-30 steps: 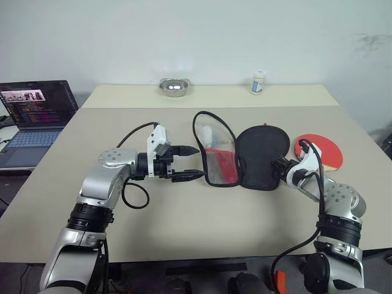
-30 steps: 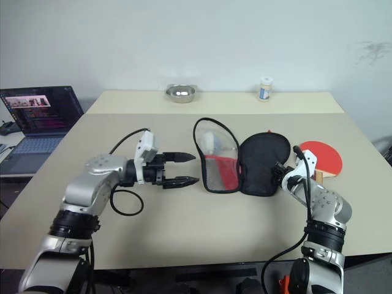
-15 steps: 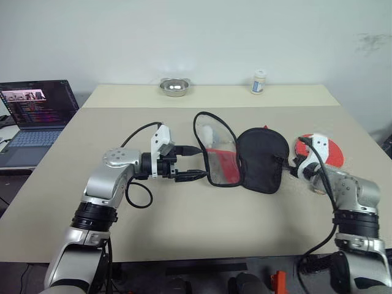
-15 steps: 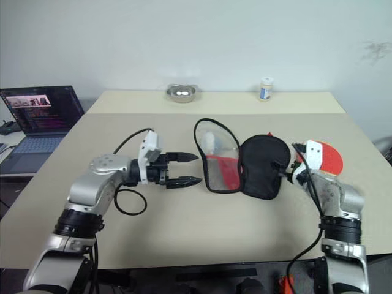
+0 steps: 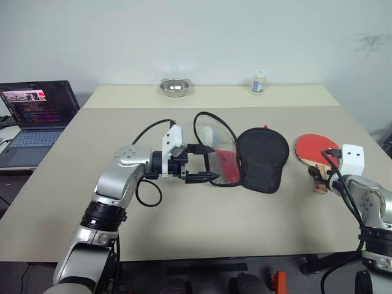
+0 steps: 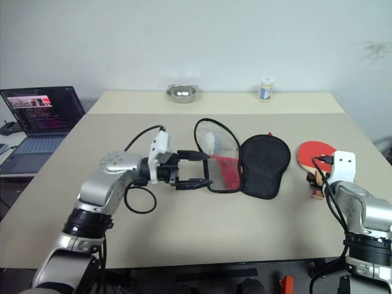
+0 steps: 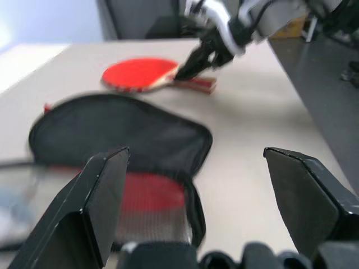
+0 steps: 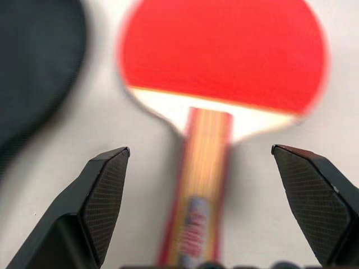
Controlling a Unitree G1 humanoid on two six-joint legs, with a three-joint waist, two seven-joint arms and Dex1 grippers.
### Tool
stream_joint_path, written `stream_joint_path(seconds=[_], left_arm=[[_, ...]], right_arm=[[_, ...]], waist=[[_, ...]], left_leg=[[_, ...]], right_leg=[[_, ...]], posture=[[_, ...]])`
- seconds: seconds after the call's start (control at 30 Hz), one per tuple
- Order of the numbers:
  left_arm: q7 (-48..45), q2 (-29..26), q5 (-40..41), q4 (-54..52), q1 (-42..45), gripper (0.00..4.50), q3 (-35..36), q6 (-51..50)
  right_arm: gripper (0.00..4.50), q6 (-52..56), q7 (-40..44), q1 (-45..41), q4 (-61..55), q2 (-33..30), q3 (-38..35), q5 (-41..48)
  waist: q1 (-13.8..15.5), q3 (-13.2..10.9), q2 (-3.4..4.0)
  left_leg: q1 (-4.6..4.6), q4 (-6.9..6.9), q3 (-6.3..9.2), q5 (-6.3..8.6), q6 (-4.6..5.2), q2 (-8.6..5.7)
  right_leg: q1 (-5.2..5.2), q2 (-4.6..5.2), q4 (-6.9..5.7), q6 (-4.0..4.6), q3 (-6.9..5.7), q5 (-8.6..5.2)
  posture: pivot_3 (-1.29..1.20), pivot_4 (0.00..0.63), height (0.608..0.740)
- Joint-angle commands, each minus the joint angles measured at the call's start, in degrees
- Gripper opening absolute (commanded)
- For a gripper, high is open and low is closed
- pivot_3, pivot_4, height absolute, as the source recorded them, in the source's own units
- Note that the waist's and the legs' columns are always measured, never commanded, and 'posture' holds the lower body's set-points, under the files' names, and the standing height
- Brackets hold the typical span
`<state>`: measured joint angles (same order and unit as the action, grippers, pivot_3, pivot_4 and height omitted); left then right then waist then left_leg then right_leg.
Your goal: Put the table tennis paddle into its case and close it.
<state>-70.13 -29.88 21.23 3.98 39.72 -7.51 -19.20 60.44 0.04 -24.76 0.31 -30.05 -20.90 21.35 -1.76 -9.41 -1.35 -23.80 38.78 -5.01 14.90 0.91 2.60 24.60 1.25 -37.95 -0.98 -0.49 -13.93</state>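
A beige table (image 5: 184, 214) takes up most of the head camera's frame, seen from above the robot's two arms. Near the middle of the frame lies the case (image 5: 245, 156), unzipped and spread flat in two halves. Its left half shows clear mesh over red lining, its right half is plain black fabric. To the right of the case, apart from it, the paddle (image 5: 315, 149) lies flat on the table with its round red face up and its wooden handle pointing toward the lower edge of the frame.

The left gripper (image 5: 205, 164) reaches in from the left of the frame, pointing sideways at the mesh half of the case. Its two black fingers are spread wide with nothing between them, their tips at the case's left edge. The right gripper (image 8: 216, 168) sits at the right of the frame, just at the end of the paddle's handle. Seen from its wrist camera, its fingers stand wide apart, one on each side of the handle, not touching it.

At the far edge of the table stand a small metal bowl (image 5: 174, 87) and a small white bottle (image 5: 258, 82). An open laptop (image 5: 33, 119) sits at the left edge of the frame.
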Motion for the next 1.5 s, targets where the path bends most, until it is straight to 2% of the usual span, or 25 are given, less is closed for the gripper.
stream_joint_path(seconds=[0.03, 0.33, 0.47, 0.67, 0.8, 0.83, 1.03, 1.17, 1.33, 1.4, 1.5], left_arm=[[-0.17, 0.05, -0.46, 0.01, 1.32, 4.20, 0.07, 1.57], [0.07, 0.76, -1.02, 0.59, 1.27, 4.20, 0.15, 2.09], [0.36, 0.75, -1.15, 0.34, 0.80, 4.20, 0.30, 2.11], [0.90, 0.33, -1.12, -0.15, 0.15, 4.20, 0.53, 1.94], [1.26, -0.23, -1.13, -0.10, -0.16, 4.20, 0.98, 1.87], [1.28, -0.37, -1.09, -0.10, -0.23, 4.20, 1.07, 1.82], [1.45, -1.40, -0.45, -0.13, -0.68, 4.20, 2.11, 1.15], [1.04, -2.38, 0.09, -0.12, -1.22, 4.20, 3.02, 0.89], [1.13, -2.80, 0.07, 0.26, -1.30, 4.20, 3.30, 1.04], [1.13, -2.78, -0.03, 0.61, -1.13, 4.20, 3.21, 1.20], [1.15, -2.60, -0.20, 1.01, -0.81, 4.20, 2.97, 1.40]], right_arm=[[4.47, -1.85, -1.26, -1.80, 1.87, 1.01, -1.80, -1.44], [4.47, -6.49, 1.10, -6.53, 12.14, 1.47, 2.44, -5.37], [4.47, -7.07, 1.87, -8.13, 16.68, 1.43, 2.01, -5.98], [2.65, -7.24, 1.42, -9.34, 19.88, 1.64, -0.15, -5.82], [1.26, -9.74, -1.09, -10.28, 20.95, 2.15, -2.56, -6.26], [1.08, -10.40, -1.61, -10.61, 20.84, 2.13, -2.92, -6.38], [1.08, -10.24, -2.51, -12.98, 13.74, 1.48, -2.84, -5.54], [1.08, -2.64, -3.66, -13.44, -0.76, 4.22, -2.56, -2.38], [1.08, 7.87, -8.26, -11.47, -16.61, 16.03, -1.50, 0.67], [1.08, 9.81, -10.21, -10.57, -19.86, 21.54, 0.03, 0.37], [1.08, 9.92, -12.06, -9.96, -20.78, 26.31, 1.60, -0.89]], waist=[[-0.08, 0.00, 0.00], [-0.02, -0.02, 0.03], [-0.11, -0.01, 0.02], [-0.05, 0.00, 0.00], [-0.05, 0.00, 0.00], [-0.05, 0.00, 0.00], [-0.03, -0.07, 0.11], [-0.19, -0.19, 0.31], [-0.14, -0.18, 0.31], [-0.10, -0.18, 0.32], [-0.06, -0.19, 0.33]], left_leg=[[0.00, -0.02, 0.00, 0.00, 0.00, 0.02], [-0.02, -0.01, 0.00, 0.00, 0.00, 0.03], [0.00, 0.00, -0.03, 0.00, 0.00, 0.03], [0.25, 0.03, 0.00, 0.00, 0.00, 0.04], [0.29, 0.02, 0.00, 0.00, 0.00, 0.03], [0.29, 0.02, 0.00, 0.00, 0.00, 0.03], [0.26, 0.00, -0.02, 0.00, 0.00, -0.02], [-0.11, -0.02, -0.05, -0.01, -0.01, 0.01], [-0.16, -0.10, 0.03, -0.05, -0.07, 0.18], [-0.16, -0.11, 0.05, -0.05, -0.08, 0.20], [-0.21, -0.10, 0.00, -0.09, -0.15, 0.10]], right_leg=[[0.00, -0.03, 0.00, 0.00, 0.00, 0.00], [0.02, -0.06, 0.01, 0.01, 0.00, 0.00], [0.00, -0.05, 0.00, 0.01, 0.05, 0.02], [-0.30, -0.04, 0.03, -0.02, 0.01, 0.02], [-0.34, -0.02, 0.04, -0.02, 0.01, 0.02], [-0.34, -0.02, 0.03, -0.02, 0.01, 0.02], [-0.30, 0.02, 0.03, -0.02, 0.04, 0.02], [0.18, 0.00, -0.08, 0.04, 0.09, 0.06], [0.36, -0.12, -0.19, 0.08, 0.01, 0.07], [0.36, -0.11, -0.21, 0.08, 0.00, 0.07], [0.39, -0.07, -0.21, 0.12, 0.00, 0.09]], posture=[[0.00, 0.150, 0.740], [0.00, 0.150, 0.740], [0.00, 0.150, 0.740], [0.00, 0.150, 0.740], [0.00, 0.150, 0.740], [0.00, 0.150, 0.740], [0.00, 0.150, 0.740], [0.00, 0.150, 0.740], [0.00, 0.150, 0.740], [0.00, 0.150, 0.740], [0.00, 0.150, 0.740]])
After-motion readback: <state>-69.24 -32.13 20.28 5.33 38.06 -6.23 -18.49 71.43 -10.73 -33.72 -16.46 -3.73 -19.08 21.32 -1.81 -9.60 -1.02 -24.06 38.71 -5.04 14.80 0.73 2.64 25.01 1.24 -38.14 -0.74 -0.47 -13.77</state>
